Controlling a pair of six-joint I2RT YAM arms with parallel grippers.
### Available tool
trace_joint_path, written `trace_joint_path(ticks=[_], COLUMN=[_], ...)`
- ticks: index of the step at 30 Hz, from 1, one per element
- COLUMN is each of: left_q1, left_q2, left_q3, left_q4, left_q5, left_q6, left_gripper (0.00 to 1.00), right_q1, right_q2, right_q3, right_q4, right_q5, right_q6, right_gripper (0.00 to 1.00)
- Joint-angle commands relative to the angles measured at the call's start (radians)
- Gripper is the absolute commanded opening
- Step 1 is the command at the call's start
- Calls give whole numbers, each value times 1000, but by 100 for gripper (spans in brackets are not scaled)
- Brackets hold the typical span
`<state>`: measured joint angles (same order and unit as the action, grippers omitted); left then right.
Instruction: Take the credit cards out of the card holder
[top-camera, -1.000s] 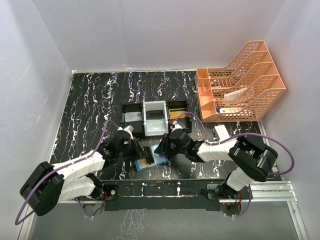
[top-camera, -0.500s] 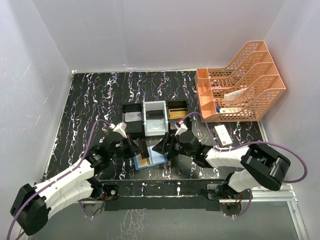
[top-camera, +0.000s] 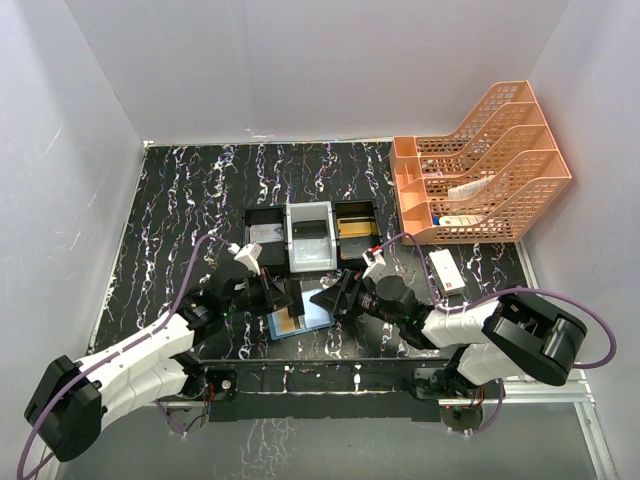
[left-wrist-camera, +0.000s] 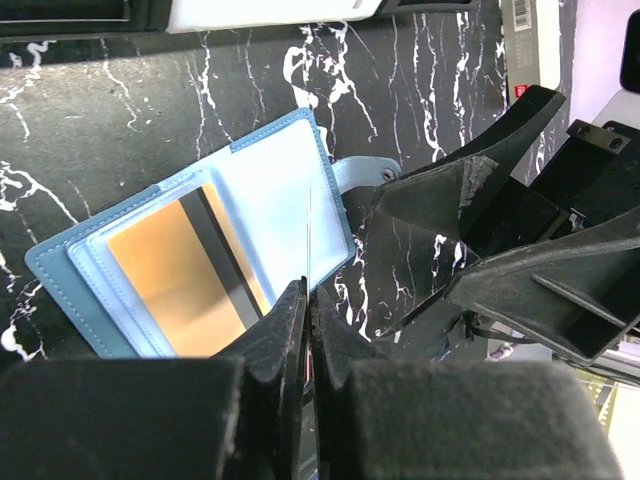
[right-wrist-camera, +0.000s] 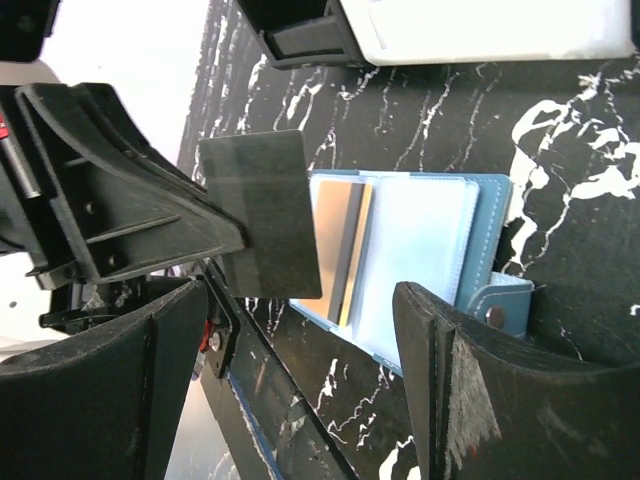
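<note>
- at the table's near edge, the card holder (top-camera: 305, 322) lies open and flat between both grippers, its snap tab toward the right arm.
- the left gripper (left-wrist-camera: 308, 295) has its jaws pinched on a dark card (right-wrist-camera: 260, 215), held above the holder.
- the right gripper (right-wrist-camera: 300, 310) has its jaws apart and empty, straddling the tab end.
- a gold card (left-wrist-camera: 175, 290) sits in the left-side pocket, long axis along the fold; the free right arm looks best placed for it.
- no writing is legible.

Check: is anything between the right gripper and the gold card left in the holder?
Partly. The dark card, pinched in the left gripper, covers the far edge of the gold card in the right wrist view. The right gripper stands open over the card holder.
</note>
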<state>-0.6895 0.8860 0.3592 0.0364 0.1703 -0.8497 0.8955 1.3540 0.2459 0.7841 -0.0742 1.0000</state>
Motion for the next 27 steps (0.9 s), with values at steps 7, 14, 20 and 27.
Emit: trace_joint_path(ticks=[7,14,20,27], left_q1=[74,75,76,75], left_q2=[57,93,100,67], left_q3=[-14,-28,-22,-25], left_q4=[201,280,275,230], left_q5=[179,225,232,211], left_q6=[-31,-60,-60,-49], left_gripper=[0,0,0,0], right_q1=[-8,-25,-29,-30], right_q2=[-72,-135,-143,-111], right_q3=[-40,-63,-55,-38], right_q4=[115,58,50,58], right_q5=[-8,26,9,-31], right_q6=[-24,-38,-49,-48], right_gripper=[74,76,77,77])
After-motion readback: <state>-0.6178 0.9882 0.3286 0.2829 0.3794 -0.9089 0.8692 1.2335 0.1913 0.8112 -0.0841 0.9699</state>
